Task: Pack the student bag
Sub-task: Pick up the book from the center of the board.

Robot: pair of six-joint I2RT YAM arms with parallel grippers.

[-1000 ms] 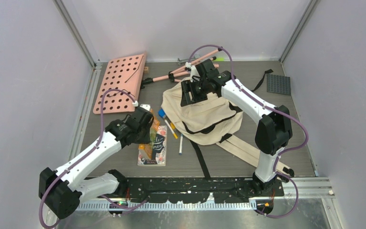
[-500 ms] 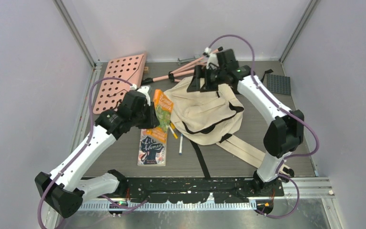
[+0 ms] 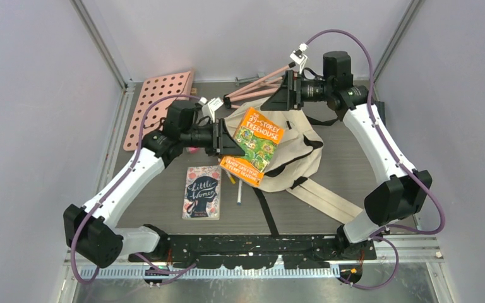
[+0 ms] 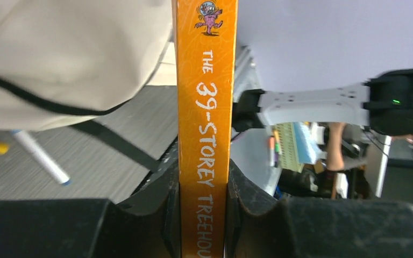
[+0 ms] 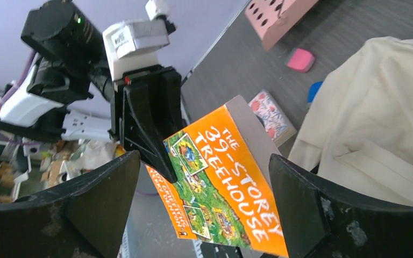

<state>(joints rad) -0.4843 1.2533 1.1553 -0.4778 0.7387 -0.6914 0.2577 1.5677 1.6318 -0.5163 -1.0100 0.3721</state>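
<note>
Left of centre in the top view, the left claw (image 3: pixel 226 140) was clamped across the spine of an orange book (image 3: pixel 257 146), holding it tilted above the left edge of the cream student bag (image 3: pixel 293 148). The bag lay mid-frame on the grey surface (image 3: pixel 353 170). Toward the upper right, the right claw (image 3: pixel 282 96) gaped wide, gripping nothing.

From above, the book (image 3: pixel 256 146) hides the left part of the bag (image 3: pixel 297 148) and the far ends of the pens (image 3: pixel 239 191). In the left wrist view the bottom edge cuts its spine title at "TREEHOU"; in the right wrist view the bag runs off the right edge.
</note>
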